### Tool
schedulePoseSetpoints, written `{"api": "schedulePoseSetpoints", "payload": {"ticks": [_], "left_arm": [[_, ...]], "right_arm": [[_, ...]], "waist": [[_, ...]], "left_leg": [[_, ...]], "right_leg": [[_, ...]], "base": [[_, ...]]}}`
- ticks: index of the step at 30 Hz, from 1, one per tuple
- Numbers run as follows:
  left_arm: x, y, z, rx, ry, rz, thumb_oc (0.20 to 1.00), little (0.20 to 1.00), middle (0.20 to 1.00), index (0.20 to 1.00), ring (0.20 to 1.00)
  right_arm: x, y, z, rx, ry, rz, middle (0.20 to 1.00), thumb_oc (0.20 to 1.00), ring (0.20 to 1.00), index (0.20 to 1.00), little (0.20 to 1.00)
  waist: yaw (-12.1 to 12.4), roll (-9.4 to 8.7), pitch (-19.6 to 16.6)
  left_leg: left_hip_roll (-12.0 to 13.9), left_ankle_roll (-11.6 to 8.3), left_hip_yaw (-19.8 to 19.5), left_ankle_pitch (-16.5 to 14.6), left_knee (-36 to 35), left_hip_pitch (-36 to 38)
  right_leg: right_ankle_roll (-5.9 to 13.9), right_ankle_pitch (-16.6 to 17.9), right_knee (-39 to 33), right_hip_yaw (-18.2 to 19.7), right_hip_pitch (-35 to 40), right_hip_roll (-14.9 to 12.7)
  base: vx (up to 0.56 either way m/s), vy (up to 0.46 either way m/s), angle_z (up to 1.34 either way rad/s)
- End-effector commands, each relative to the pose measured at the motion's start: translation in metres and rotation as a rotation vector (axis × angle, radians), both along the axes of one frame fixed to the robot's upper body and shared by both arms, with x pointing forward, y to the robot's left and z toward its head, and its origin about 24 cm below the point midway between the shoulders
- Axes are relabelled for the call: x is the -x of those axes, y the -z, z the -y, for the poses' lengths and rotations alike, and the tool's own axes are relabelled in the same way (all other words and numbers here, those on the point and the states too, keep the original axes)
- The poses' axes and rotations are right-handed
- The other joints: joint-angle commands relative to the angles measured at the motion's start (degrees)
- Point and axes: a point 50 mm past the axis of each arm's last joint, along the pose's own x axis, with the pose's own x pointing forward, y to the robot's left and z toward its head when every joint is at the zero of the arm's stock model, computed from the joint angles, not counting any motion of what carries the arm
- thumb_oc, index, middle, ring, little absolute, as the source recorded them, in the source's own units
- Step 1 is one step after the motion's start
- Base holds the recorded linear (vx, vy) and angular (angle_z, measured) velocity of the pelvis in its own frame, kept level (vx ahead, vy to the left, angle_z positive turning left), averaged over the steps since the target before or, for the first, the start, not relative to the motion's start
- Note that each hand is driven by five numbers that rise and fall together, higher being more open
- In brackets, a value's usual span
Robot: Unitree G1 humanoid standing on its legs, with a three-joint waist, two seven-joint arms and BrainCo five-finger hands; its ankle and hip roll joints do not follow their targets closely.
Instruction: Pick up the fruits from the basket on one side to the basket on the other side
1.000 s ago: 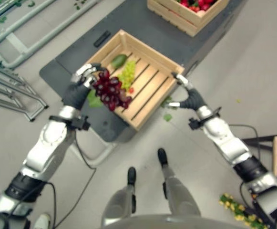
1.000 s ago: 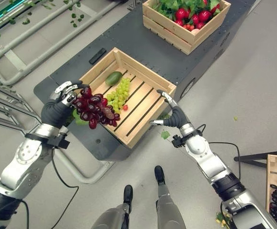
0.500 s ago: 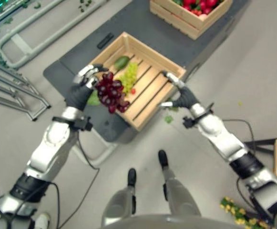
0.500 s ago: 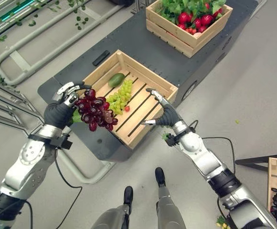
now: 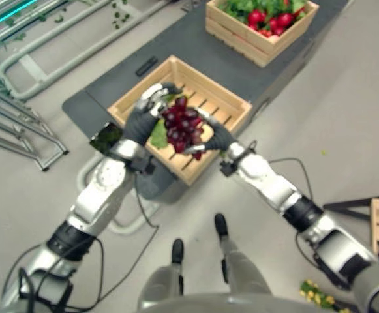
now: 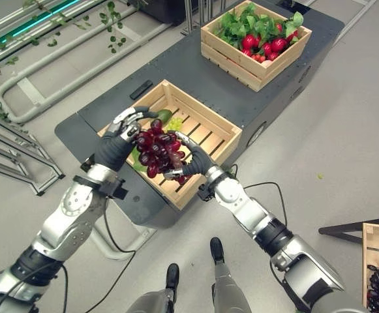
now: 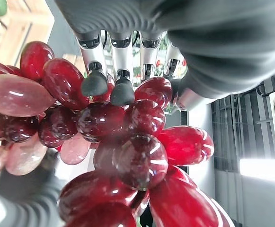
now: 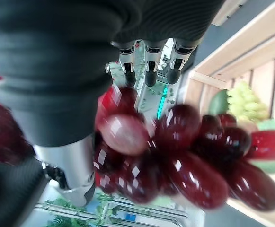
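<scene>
Right hand (image 6: 192, 158) has moved in, cupping open under the red grapes (image 6: 160, 147); left hand (image 6: 119, 145) grips them above the crate (image 6: 218, 134).

No readable text, labels, numbers or signs appear anywhere in these views. The wooden crates, the dark platform beneath them and the fruit carry no legible print.
</scene>
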Motion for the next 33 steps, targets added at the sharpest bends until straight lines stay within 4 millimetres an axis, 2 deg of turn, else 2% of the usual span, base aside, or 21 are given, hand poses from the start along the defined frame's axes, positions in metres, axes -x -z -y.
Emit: {"api": "schedulePoseSetpoints", "payload": {"ticks": [1,8,17,22,23,24,25,26,27,28,33], "left_arm": [[-0.001,-0.026,0.016,0.02,0.059,0.133,0.2,0.2,0.2,0.2,0.2],[-0.003,-0.032,0.03,0.043,0.097,0.14,0.2,0.2,0.2,0.2,0.2],[0.002,-0.036,0.04,0.085,0.152,0.155,0.2,0.2,0.2,0.2,0.2],[0.005,-0.035,0.05,0.116,0.193,0.14,0.2,0.2,0.2,0.2,0.2],[0.005,-0.034,0.052,0.118,0.199,0.136,0.2,0.2,0.2,0.2,0.2],[0.006,-0.033,0.053,0.12,0.208,0.133,0.2,0.2,0.2,0.2,0.2],[0.007,-0.033,0.055,0.125,0.212,0.129,0.2,0.2,0.2,0.2,0.2],[0.007,-0.031,0.057,0.131,0.218,0.121,0.2,0.2,0.2,0.2,0.2],[0.007,-0.031,0.057,0.131,0.218,0.121,0.2,0.2,0.2,0.2,0.2],[0.008,-0.029,0.06,0.144,0.231,0.108,0.2,0.2,0.2,0.2,0.2],[0.011,-0.025,0.064,0.158,0.249,0.088,0.2,0.2,0.2,0.2,0.2]], "right_arm": [[-0.005,-0.019,-0.024,-0.129,-0.066,0.001,1.0,1.0,1.0,1.0,1.0],[-0.002,-0.015,-0.037,-0.126,-0.11,-0.034,1.0,1.0,1.0,1.0,1.0],[-0.003,-0.017,-0.036,-0.161,-0.108,-0.037,1.0,1.0,1.0,1.0,1.0],[-0.003,-0.021,-0.05,-0.196,-0.126,-0.049,1.0,1.0,1.0,1.0,1.0],[-0.003,-0.021,-0.051,-0.206,-0.129,-0.052,0.693,0.693,0.693,0.693,0.693],[-0.002,-0.022,-0.052,-0.213,-0.135,-0.054,0.561,0.561,0.561,0.561,0.561],[-0.001,-0.021,-0.054,-0.219,-0.139,-0.055,0.645,0.645,0.645,0.645,0.645],[-0.001,-0.021,-0.054,-0.226,-0.14,-0.057,0.865,0.865,0.865,0.865,0.865],[-0.001,-0.021,-0.054,-0.226,-0.14,-0.057,0.68,0.68,0.68,0.68,0.68],[-0.001,-0.022,-0.055,-0.238,-0.135,-0.056,0.2,0.2,0.2,0.2,0.2],[0.001,-0.022,-0.056,-0.249,-0.129,-0.049,0.2,0.2,0.2,0.2,0.2]], "waist": [[1.91,0.17,-3.95],[2.22,0.06,-4.08],[2.61,0.01,-4.1],[2.88,0.15,-4.24],[2.96,0.15,-4.28],[2.98,0.11,-4.3],[3.04,0.05,-4.35],[3.03,-0.01,-4.35],[3.03,0.0,-4.36],[3.07,-0.11,-4.26],[3.1,-0.3,-4.21]], "left_leg": [[-0.48,1.16,-3.51,1.89,-1.62,-5.32],[-0.38,1.02,-3.85,2.06,-1.73,-5.28],[-0.49,1.02,-4.13,2.05,-1.7,-5.52],[-0.51,1.03,-4.33,2.13,-1.78,-5.61],[-0.54,1.03,-4.32,2.14,-1.83,-5.58],[-0.57,1.04,-4.33,2.1,-1.81,-5.56],[-0.57,1.05,-4.35,2.07,-1.76,-5.57],[-0.55,1.05,-4.37,2.07,-1.76,-5.59],[-0.56,1.05,-4.37,2.07,-1.76,-5.59],[-0.57,1.11,-4.42,2.04,-1.71,-5.62],[-0.55,1.18,-4.35,1.77,-1.59,-5.6]], "right_leg": [[4.41,-10.77,0.77,-3.27,4.26,-1.37],[4.39,-10.86,0.78,-3.72,4.48,-1.38],[4.46,-10.81,0.75,-4.16,4.48,-1.63],[4.48,-10.74,0.74,-4.39,4.37,-1.75],[4.47,-10.73,0.73,-4.44,4.39,-1.73],[4.47,-10.73,0.72,-4.42,4.4,-1.69],[4.46,-10.72,0.73,-4.42,4.39,-1.71],[4.48,-10.71,0.72,-4.46,4.41,-1.73],[4.48,-10.72,0.72,-4.47,4.41,-1.74],[4.46,-10.7,0.73,-4.51,4.38,-1.72],[4.42,-10.87,0.75,-4.51,4.45,-1.78]], "base": [[0.0,0.0,0.0],[0.0,-0.001,0.01],[0.0,-0.003,0.06],[0.0,0.004,0.04],[0.01,0.005,0.04],[0.01,0.003,0.04],[0.0,0.0,0.0],[0.0,0.0,0.0],[0.0,0.0,0.0],[0.0,0.0,0.0],[0.0,0.0,0.0]]}}
